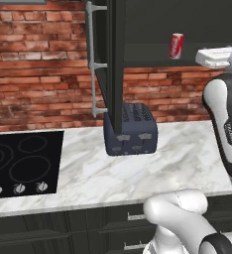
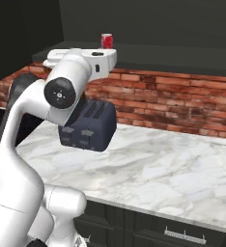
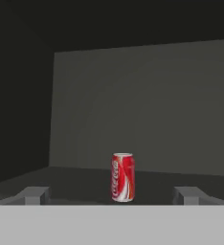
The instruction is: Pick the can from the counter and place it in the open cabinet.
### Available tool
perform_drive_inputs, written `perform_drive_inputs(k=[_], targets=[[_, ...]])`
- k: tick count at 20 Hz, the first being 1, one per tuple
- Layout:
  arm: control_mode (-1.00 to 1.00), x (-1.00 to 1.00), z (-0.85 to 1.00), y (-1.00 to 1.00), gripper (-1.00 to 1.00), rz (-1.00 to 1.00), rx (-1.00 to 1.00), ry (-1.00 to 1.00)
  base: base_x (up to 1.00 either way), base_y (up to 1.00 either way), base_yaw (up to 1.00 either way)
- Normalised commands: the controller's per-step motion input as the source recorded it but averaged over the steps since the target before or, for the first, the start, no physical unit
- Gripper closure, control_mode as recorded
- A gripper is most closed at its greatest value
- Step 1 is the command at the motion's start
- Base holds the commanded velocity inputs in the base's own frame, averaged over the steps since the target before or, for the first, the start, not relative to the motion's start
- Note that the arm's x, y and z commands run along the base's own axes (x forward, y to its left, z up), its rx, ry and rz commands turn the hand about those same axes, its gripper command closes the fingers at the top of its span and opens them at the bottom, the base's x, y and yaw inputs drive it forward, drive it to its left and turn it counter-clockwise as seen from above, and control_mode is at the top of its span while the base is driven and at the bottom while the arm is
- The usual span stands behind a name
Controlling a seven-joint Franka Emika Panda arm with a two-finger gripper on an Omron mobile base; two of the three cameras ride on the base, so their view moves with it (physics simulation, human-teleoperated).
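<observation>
The red can (image 3: 122,177) stands upright on the dark inner shelf of the open cabinet (image 1: 152,62), well above the counter (image 1: 138,171). It also shows as a small red cylinder in the left base view (image 1: 176,45) and behind the white hand in the right base view (image 2: 106,41). My gripper (image 3: 113,195) is open, held level with the shelf and drawn back from the can. Its two fingertips (image 3: 35,195) stand wide apart on either side of the can and do not touch it. Nothing is held.
The cabinet door (image 1: 115,64) hangs open with its long grey bar handle (image 1: 91,64) toward the left. A dark blue toaster (image 1: 130,130) sits on the counter under the cabinet. A black cooktop (image 1: 24,161) lies at the left. Brick wall behind.
</observation>
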Motion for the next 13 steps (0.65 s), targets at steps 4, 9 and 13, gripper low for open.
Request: perform_drive_inputs(k=[4, 9, 13], targets=[[-1.00, -0.99, -0.04, -0.08, -1.00, -0.04, 0.00, 0.08, 0.00, 0.00, 0.00], [-1.00, -0.92, -0.23, -0.15, -1.00, -0.03, 0.00, 0.09, 0.00, 0.00, 0.00], [-1.00, -0.90, -0.32, -0.29, -1.00, -0.03, 0.00, 0.07, 0.00, 0.00, 0.00]])
